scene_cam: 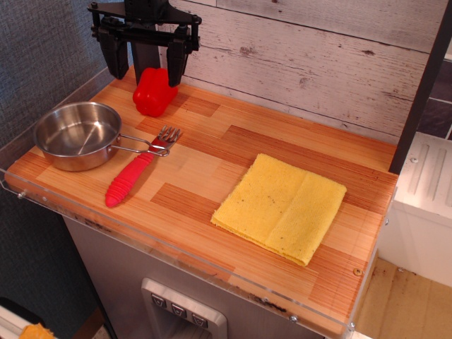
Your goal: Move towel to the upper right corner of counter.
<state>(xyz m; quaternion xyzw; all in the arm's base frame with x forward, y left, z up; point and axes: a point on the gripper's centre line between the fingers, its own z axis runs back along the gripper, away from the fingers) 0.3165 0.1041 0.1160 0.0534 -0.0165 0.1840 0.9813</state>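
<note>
One view shows it all, looking down at the bench (212, 141) from the front. The yellow towel (281, 207) lies flat at about 4 o'clock on the wood, near the front right edge. It is folded into a square with a line down its middle. It looks soft, thin and light, so it should bend and droop when lifted. It may also come unfolded if only the top layer is pinched. A good place to grab looks like a corner or an edge, where all the layers can be pinched at once.

The hand (145, 60) hangs at 11 o'clock, well apart from the towel, with its two fingers spread and holding nothing. A red pepper (155, 92) sits just under it. A steel pan (76, 134) and a red-handled fork (140, 173) lie at 9 o'clock.
</note>
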